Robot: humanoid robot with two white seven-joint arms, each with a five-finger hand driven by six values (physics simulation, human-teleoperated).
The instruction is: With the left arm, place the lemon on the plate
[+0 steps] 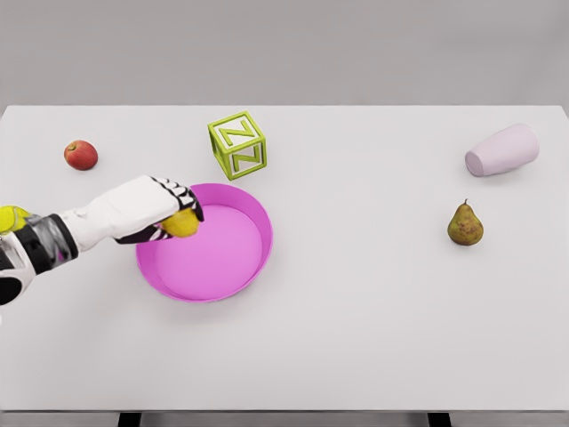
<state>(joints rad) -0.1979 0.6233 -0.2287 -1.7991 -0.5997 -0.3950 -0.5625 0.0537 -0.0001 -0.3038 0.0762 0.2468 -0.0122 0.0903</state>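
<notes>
- I have the left robot hand (pixel 173 213) closed around the lemon (pixel 181 223), fingers curled over its top with the yellow fruit showing beneath them.
- The lemon sits in the grip right at the left rim of the pink plate (pixel 253 267), just over its edge; I cannot tell whether it hangs above the plate or touches it.
- The right arm does not show in my head view.
- On the white counter (pixel 356 338) I also see a red apple (pixel 81 155) far left, a green letter block (pixel 237 145) just behind the plate, a pear (pixel 465 224) well to the right, and a pale pink cup (pixel 502 149) lying on its side at the far right.
- I judge this to be the carry-and-place step: the pick looks done and the release is not yet made.
- Next, I would want the lemon a little further in toward the plate's middle, lowered close to the bottom, then the fingers eased apart.
- A lemon rolls easily, so I would let it go low; the raised rim should catch it.
</notes>
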